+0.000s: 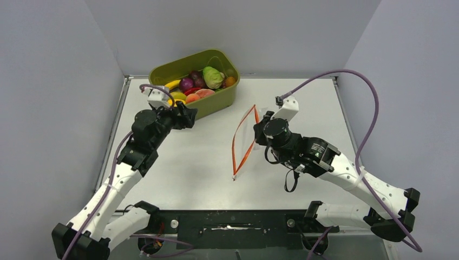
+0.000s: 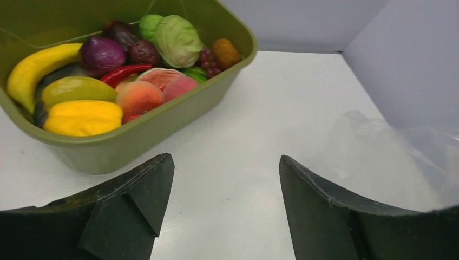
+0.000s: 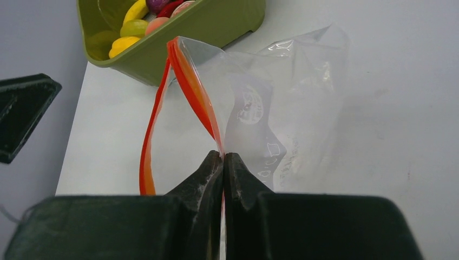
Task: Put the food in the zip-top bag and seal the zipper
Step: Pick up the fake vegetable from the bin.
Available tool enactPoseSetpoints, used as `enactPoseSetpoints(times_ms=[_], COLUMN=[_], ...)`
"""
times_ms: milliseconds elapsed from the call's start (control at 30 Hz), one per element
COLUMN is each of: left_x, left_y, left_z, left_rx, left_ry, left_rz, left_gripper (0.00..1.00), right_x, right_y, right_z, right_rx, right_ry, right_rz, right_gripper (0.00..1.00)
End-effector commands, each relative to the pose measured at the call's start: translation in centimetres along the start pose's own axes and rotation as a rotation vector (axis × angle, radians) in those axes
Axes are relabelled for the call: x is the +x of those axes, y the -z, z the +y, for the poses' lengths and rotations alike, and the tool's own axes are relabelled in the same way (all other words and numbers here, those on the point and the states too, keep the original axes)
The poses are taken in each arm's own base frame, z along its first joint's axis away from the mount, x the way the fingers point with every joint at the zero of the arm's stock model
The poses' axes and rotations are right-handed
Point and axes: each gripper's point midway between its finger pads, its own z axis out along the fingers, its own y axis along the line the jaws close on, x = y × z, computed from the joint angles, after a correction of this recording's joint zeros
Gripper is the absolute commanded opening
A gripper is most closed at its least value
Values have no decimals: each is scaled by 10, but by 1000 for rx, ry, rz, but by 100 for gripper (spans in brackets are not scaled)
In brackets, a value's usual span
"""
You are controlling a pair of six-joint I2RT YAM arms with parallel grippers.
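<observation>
The zip-top bag [image 3: 292,97] hangs above the middle of the table [image 1: 189,162], a little toward the right edge, its mouth turned to the left edge and gaping. The 2 sides of the red-orange zipper [image 3: 189,81] bow apart into a narrow loop. The right gripper [image 3: 223,157] is clenched on 1 side of that strip, its fingertips pressed together on the rim, and the clear body of the pouch hangs from them. The food [image 2: 124,76] all lies heaped in the olive-green tub [image 1: 187,57] by the far edge, toward the far-left corner: a banana, a cabbage, a purple onion, a red chilli and peaches among it. The left gripper [image 2: 224,173] hangs just beside the tub's near wall, jaws spread wide and holding nothing.
</observation>
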Motion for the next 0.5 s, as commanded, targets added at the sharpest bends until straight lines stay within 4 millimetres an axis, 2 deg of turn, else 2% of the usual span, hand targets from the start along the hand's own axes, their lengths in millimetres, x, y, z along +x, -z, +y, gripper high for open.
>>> enactPoseSetpoints(times_ms=[0, 233, 367, 467], left_x=[-22, -36, -35, -33], left_y=[-29, -93, -127, -146], left_z=[36, 51, 74, 93], left_rx=[-212, -295, -376, -419], left_ry=[-133, -147, -106, -101], left_rz=[10, 6, 48, 77], left_gripper=[71, 71, 71, 68], right_x=[-5, 1, 1, 1], right_y=[7, 10, 9, 9], right_z=[-17, -26, -24, -22], right_rx=[33, 41, 29, 19], right_ry=[-3, 31, 45, 40], right_rz=[-29, 1, 15, 20], right_gripper=[0, 0, 0, 0])
